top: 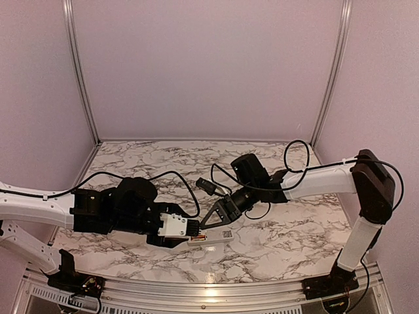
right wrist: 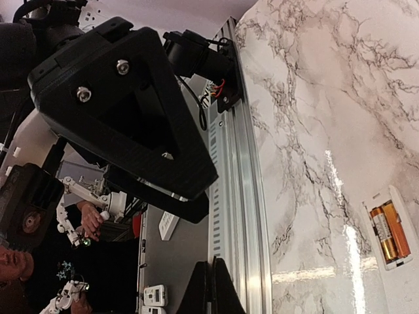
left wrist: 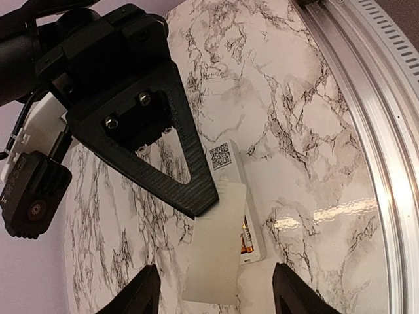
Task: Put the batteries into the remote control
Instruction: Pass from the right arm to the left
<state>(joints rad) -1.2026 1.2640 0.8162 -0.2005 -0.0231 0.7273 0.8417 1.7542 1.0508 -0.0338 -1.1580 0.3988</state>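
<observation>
Left end effector (left wrist: 216, 294) parted, remote control (left wrist: 226, 171) just ahead

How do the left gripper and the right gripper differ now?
The left gripper has its fingers apart; the right gripper has them shut together. The left gripper flanks the white cover; the right gripper points its tip at the remote control. Both have black fingers.

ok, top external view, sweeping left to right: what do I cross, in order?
Left arm's white link → black wrist joint → white wrist piece → remote control → right arm's white forearm → black elbow. The right fingers overlap the remote, so they are left out.
</observation>
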